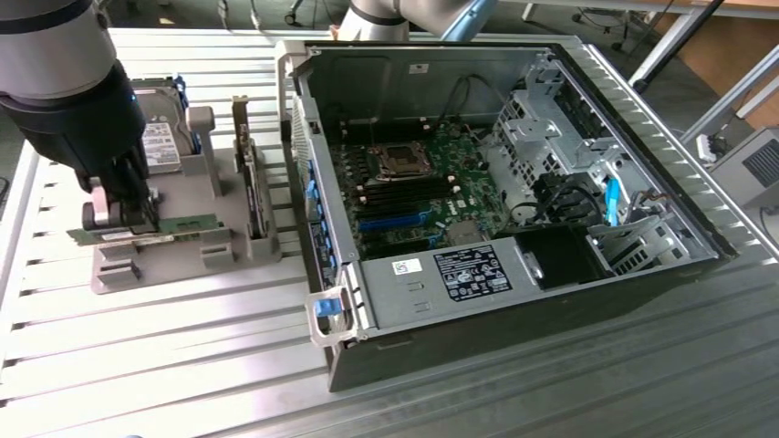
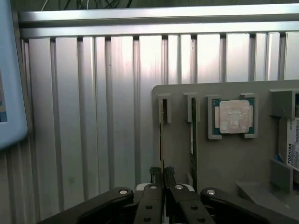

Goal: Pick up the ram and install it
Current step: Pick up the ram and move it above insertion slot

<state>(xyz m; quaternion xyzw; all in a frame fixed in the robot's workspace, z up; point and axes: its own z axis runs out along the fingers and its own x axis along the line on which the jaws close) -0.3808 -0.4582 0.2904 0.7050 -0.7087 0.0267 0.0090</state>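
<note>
Gripper (image 2: pixel 162 173): jaws drawn almost together. The fingers (image 2: pixel 155 173) pinch the top edge of the ram (image 2: pixel 161 135) from both sides, and the thin board runs straight into the narrow gap between them.

Ram: is held on edge above the outermost slot of the grey holder (image 2: pixel 177 140), nearest the holder's edge. It appears lifted, not seated.

Second stick (image 2: pixel 193 135): on edge in the next slot, parallel to the ram and just beside it, untouched.

Processor (image 2: pixel 232 116): lies flat in a square pocket beyond the second stick.

Drive (image 2: pixel 292 144): sits at the holder's far side, with its label partly visible.

Table (image 2: pixel 93 116): ribbed aluminium, and it carries the holder.

Exterior view: the gripper (image 1: pixel 122 214) is down over the holder (image 1: pixel 159 265) at the view's left, with the drive (image 1: pixel 159 137) and a dark upright card (image 1: pixel 250 173) behind it. The open case (image 1: pixel 512 338) lies well apart at the view's right, with the motherboard (image 1: pixel 414 182) exposed inside.
</note>
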